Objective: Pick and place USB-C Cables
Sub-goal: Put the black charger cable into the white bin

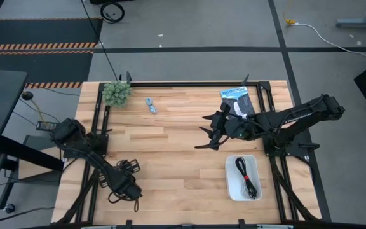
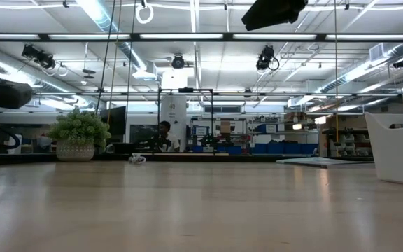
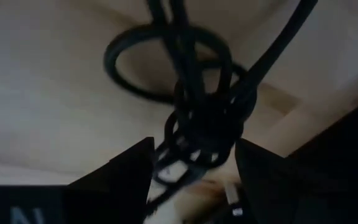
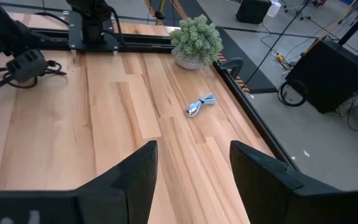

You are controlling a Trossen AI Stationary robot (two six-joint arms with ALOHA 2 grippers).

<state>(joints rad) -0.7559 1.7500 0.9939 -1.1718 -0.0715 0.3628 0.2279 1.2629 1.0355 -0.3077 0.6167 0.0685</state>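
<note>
A black coiled USB-C cable lies on the table near its front left. My left gripper stands low over it, open. In the left wrist view its fingers are on either side of the cable's knotted middle. A second black cable lies in the white tray. The light blue cable lies on the wood at the far left and also shows in the right wrist view. My right gripper hovers open and empty above the table's middle right. No white cable is on the table. My left gripper has the black cable's bundled middle between its open fingers, coming from above. Loops spread out on the table beyond them. I cannot tell whether a finger touches the cable.
A fuzzy green plant ball stands at the far left corner. A flat black-and-blue packet lies at the far right, behind my right arm. Black frame rails run along the table's edges. Bare wood lies between the two arms.
</note>
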